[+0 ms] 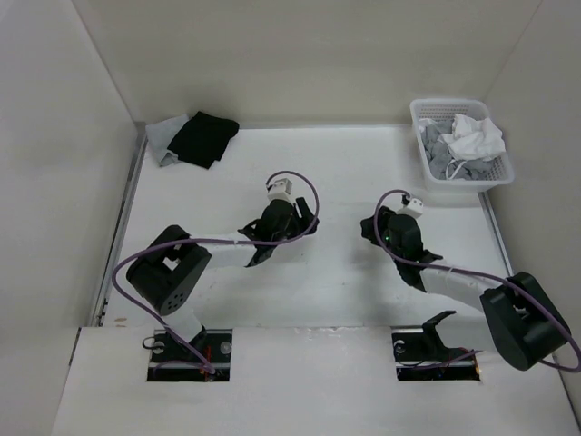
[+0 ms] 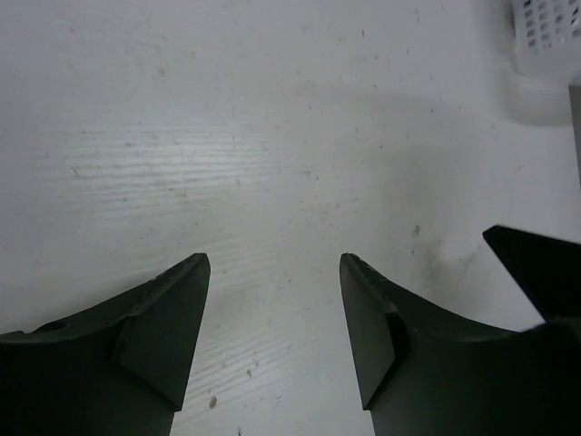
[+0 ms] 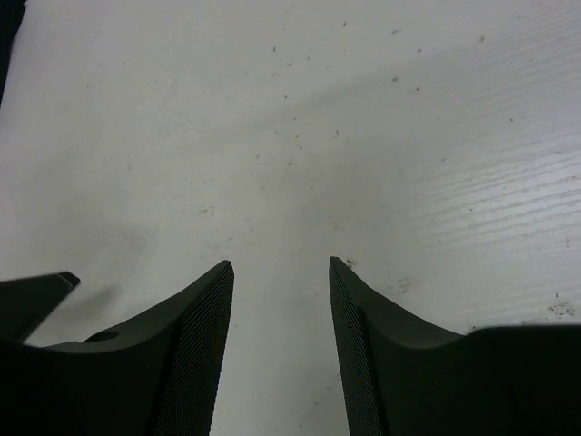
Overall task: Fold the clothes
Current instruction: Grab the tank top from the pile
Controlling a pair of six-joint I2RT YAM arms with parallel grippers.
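White thin fabric is what we must handle: the clothes [image 1: 477, 134], one crumpled undershirt, lie heaped in the white plastic basket [image 1: 465, 183], on top of the grey garments [image 1: 439, 145] that share it. We judge the undershirt very light, limp and a little clingy. It is not fragile, but it could drag a grey piece along or catch on the basket's lattice wall if pulled sideways. We would pinch a raised fold at the top of the heap, though a strap shows as a loop at the front, and lift straight up. The left fingers [image 2: 172, 318] stand wide apart and empty over the bare counter [image 1: 336, 173], well left of the basket. The right fingers [image 3: 195, 327] are also apart and empty, nearer the basket. A black cloth [image 1: 204, 136] lies far left of the basket.
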